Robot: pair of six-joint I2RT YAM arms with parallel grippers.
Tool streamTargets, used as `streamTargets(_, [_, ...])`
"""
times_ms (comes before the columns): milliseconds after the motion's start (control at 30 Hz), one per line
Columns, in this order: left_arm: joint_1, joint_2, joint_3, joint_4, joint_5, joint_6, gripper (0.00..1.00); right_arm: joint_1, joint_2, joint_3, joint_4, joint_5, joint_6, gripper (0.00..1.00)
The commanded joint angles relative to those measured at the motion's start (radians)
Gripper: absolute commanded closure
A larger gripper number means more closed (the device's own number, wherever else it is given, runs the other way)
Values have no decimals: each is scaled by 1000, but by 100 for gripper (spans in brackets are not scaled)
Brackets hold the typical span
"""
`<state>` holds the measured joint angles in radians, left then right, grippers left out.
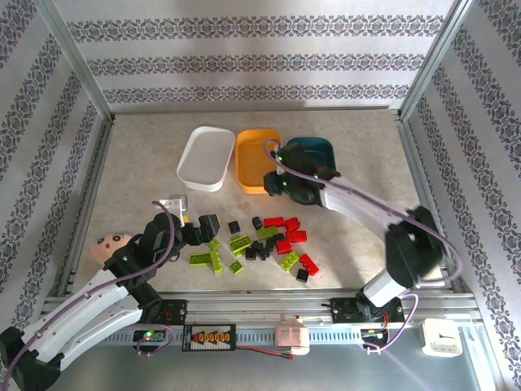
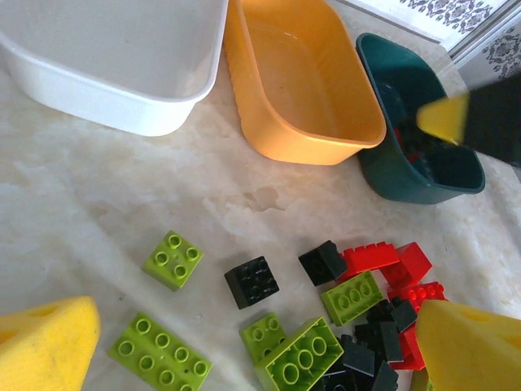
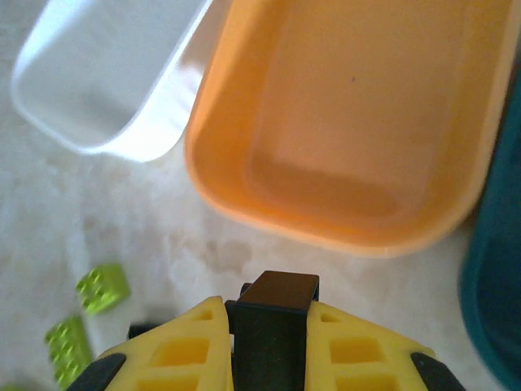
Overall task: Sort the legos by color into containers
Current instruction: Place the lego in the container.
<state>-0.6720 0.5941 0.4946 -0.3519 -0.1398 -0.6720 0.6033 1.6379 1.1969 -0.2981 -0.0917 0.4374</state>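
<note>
Right pincer (image 3: 273, 322): clamped on a black brick (image 3: 277, 295), hanging at the near rim of the orange tray (image 3: 358, 122), teal tray (image 3: 496, 269) just right, white tray (image 3: 106, 81) left. Held high, probably to clear the rims. Loose bricks (image 1: 264, 244), green, red and black, heaped nearer on the table (image 1: 138, 163). Left pincer (image 2: 256, 318): spread wide above that heap, likely ready to pick.
</note>
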Motion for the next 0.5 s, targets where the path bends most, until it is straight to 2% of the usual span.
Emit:
streamTargets(0, [10,-23,-6,-89,-21,-24,1,-30,131,129,26,16,-43,83])
streamTargets(100, [11,-18,-1,-131,-26,-38,1,-43,241,232,4,38,-40,83])
streamTargets(167, [11,-11,0,-156,-33,-49,1,-46,296,284,-18,59,-37,79])
streamTargets(233, [11,-2,-4,-168,-32,-59,0,-46,335,326,-37,73,-36,70])
streamTargets(333, [11,29,-5,-178,-23,-71,2,-47,358,362,-56,85,-39,51])
streamTargets(467, [11,123,0,-159,5,-54,6,-42,290,304,-26,58,-40,45])
